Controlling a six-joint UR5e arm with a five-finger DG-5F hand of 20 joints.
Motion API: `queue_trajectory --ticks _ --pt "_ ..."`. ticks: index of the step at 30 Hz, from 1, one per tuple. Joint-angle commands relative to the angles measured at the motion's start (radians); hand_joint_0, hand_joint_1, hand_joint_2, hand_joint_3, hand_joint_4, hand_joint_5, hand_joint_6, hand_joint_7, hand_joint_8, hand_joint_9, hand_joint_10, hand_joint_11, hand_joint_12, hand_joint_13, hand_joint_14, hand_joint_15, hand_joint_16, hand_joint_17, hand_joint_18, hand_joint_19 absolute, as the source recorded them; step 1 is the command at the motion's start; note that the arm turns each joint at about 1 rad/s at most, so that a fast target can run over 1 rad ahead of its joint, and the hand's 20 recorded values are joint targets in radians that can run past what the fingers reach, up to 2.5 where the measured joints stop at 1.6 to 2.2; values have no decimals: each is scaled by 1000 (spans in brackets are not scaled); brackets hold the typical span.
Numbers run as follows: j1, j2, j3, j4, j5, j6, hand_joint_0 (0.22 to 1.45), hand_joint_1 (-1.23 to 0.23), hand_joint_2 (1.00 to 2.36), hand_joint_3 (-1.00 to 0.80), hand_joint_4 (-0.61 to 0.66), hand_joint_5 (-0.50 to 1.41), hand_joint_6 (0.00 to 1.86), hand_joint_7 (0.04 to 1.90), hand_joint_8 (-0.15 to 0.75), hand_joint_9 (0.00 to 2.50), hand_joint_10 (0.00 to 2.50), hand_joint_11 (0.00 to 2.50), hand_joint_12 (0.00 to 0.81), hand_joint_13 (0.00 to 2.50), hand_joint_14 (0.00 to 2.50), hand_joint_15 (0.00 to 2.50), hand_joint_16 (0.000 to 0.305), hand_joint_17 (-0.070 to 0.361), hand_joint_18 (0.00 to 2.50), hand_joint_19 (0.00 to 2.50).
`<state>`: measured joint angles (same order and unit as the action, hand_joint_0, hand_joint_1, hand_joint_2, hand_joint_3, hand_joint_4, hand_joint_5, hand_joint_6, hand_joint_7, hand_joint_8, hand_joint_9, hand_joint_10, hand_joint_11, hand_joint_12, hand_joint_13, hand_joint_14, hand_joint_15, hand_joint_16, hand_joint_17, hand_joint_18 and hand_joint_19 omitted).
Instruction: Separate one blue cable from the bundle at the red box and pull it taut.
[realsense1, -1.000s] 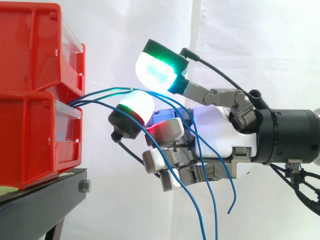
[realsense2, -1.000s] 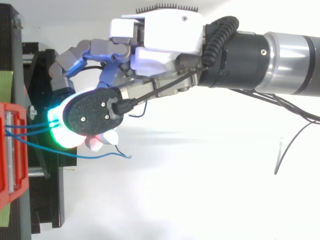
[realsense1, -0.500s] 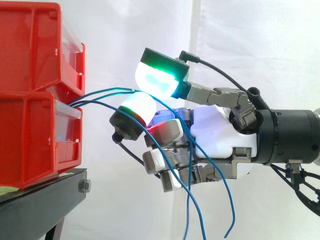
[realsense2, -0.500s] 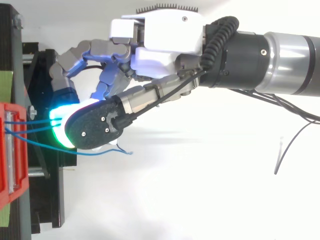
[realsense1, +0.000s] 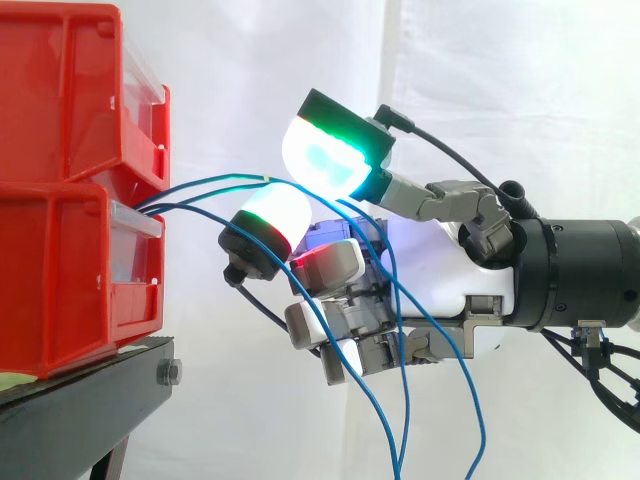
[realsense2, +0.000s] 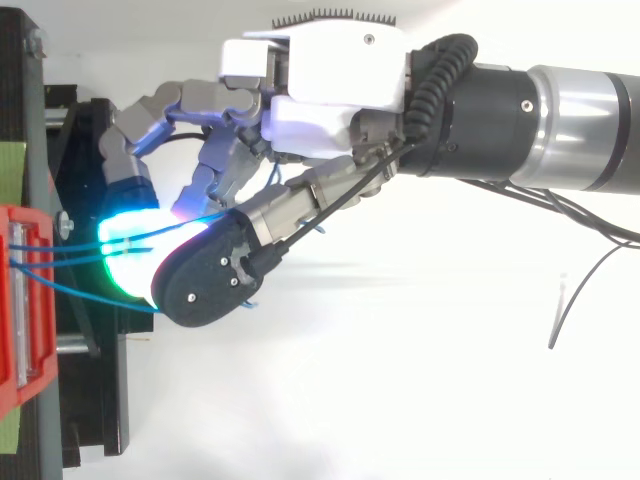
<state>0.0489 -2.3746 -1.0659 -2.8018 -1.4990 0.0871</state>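
Several thin blue cables (realsense1: 200, 183) leave the gap between the two stacked red bins (realsense1: 60, 280) and run right into my hand (realsense1: 440, 270). The top cable passes over a white-glowing fingertip (realsense1: 275, 215) and under the green-cyan thumb pad (realsense1: 325, 155), which sits just above it. Another cable threads down between the curled lower fingers. The loose ends hang below the hand. From above, the cables (realsense2: 70, 290) cross from the red bin (realsense2: 25, 300) to the glowing fingertip (realsense2: 125, 235), with the thumb's black back (realsense2: 205, 285) beside it.
The bins rest on a black stand (realsense1: 80, 400) at the left, with a white curtain behind. The arm reaches in from the right.
The thumb has swung sideways off the fingertip. The hanging cable ends have swung to the right. The arm and bins have not moved.
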Motion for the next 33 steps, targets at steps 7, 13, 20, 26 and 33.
queue_trajectory --ticks 7,13,20,26,33 --pt "2 0 1 4 0 0 643 -751 1003 -457 65 -159 842 1116 317 1134 23 1257 411 1001 24 671 47 106 930 765" --pt "2 0 0 2 0 -1 651 -776 1006 -424 78 -170 850 1103 314 1113 22 1258 416 988 24 672 47 107 930 766" --pt "2 0 1 4 -1 -1 575 -720 1000 -500 91 -169 847 1083 318 1111 23 1243 419 985 24 669 48 109 931 771" --pt "3 0 0 4 -3 -1 631 -671 1001 -488 72 -158 841 1112 315 1120 23 1261 412 982 22 654 47 106 923 776" --pt "3 0 1 4 -3 -1 629 -780 1015 -297 66 -165 854 1140 313 1093 24 1257 415 964 24 665 48 108 920 779"
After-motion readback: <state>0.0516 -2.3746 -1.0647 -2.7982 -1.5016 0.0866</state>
